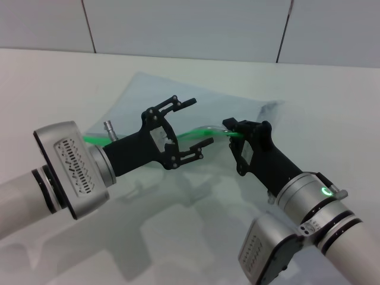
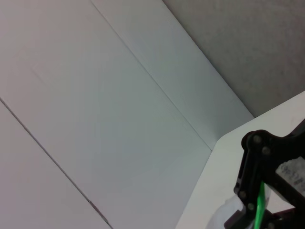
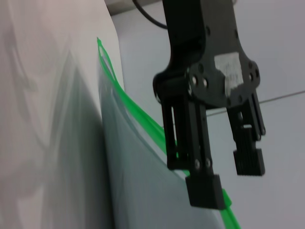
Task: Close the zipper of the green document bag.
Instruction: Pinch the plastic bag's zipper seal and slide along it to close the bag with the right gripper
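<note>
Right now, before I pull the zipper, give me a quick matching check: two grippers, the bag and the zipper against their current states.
Things:
1. left gripper
2. right gripper
3. zipper
4. green document bag

States:
A. jaws shut on the green strip
B. lifted and bowed in mid-air
C. jaws open, astride the strip
D. translucent, resting on the white table

Pairs: 1-C, 2-A, 3-B, 4-D

Lab bench: white table (image 1: 71, 83), panelled wall (image 1: 196, 27)
</note>
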Robot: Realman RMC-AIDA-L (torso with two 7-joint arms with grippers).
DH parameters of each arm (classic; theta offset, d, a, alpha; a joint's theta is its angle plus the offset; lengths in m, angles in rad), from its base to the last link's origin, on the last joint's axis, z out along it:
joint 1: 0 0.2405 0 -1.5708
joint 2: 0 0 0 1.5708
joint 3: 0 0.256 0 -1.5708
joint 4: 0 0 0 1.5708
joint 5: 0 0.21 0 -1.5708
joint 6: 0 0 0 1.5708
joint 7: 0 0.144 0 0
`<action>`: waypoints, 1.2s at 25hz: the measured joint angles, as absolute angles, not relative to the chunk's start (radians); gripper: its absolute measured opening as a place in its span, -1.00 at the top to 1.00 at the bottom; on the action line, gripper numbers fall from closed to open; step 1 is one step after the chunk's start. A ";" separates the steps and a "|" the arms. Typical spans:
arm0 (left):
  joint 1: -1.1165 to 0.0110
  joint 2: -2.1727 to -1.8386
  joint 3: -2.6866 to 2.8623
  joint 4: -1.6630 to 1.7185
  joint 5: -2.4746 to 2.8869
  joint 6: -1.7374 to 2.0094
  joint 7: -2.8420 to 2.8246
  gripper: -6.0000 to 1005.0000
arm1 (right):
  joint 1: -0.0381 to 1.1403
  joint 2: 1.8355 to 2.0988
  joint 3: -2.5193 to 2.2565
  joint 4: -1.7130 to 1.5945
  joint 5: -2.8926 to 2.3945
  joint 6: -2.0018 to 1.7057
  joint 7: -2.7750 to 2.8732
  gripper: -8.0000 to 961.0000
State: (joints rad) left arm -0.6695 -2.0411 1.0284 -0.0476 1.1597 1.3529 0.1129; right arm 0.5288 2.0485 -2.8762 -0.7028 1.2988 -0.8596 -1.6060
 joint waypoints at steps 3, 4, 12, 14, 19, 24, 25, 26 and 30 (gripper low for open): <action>-0.669 -2.041 1.026 -0.048 1.159 1.354 0.128 -0.56 | 0.525 2.048 -2.876 -0.705 1.281 -0.859 -1.606 0.84; -0.669 -2.042 1.024 -0.048 1.158 1.356 0.131 -0.55 | 0.524 2.048 -2.876 -0.707 1.276 -0.858 -1.606 0.84; -0.669 -2.043 1.023 -0.049 1.155 1.362 0.156 -0.45 | 0.524 2.048 -2.876 -0.713 1.273 -0.856 -1.607 0.83; -0.670 -2.043 1.025 -0.049 1.156 1.362 0.157 -0.43 | 0.525 2.048 -2.877 -0.713 1.273 -0.856 -1.607 0.82; -0.671 -2.043 1.030 -0.049 1.158 1.356 0.157 -0.27 | 0.527 2.048 -2.878 -0.713 1.266 -0.855 -1.608 0.81; -0.672 -2.043 1.031 -0.049 1.159 1.355 0.157 -0.04 | 0.527 2.048 -2.878 -0.713 1.247 -0.854 -1.606 0.81; -0.672 -2.043 1.031 -0.049 1.160 1.354 0.157 0.00 | 0.528 2.048 -2.878 -0.713 1.246 -0.854 -1.606 0.80; -0.673 -2.043 1.031 -0.049 1.160 1.354 0.156 0.05 | 0.528 2.048 -2.878 -0.713 1.246 -0.854 -1.606 0.80; -0.673 -2.043 1.031 -0.051 1.160 1.353 0.156 0.30 | 0.528 2.048 -2.878 -0.713 1.246 -0.854 -1.606 0.80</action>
State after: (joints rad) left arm -0.6734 -2.0433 1.0309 -0.0506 1.1604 1.3527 0.1565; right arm 0.5282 2.0478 -2.8777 -0.7132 1.2456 -0.8536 -1.6056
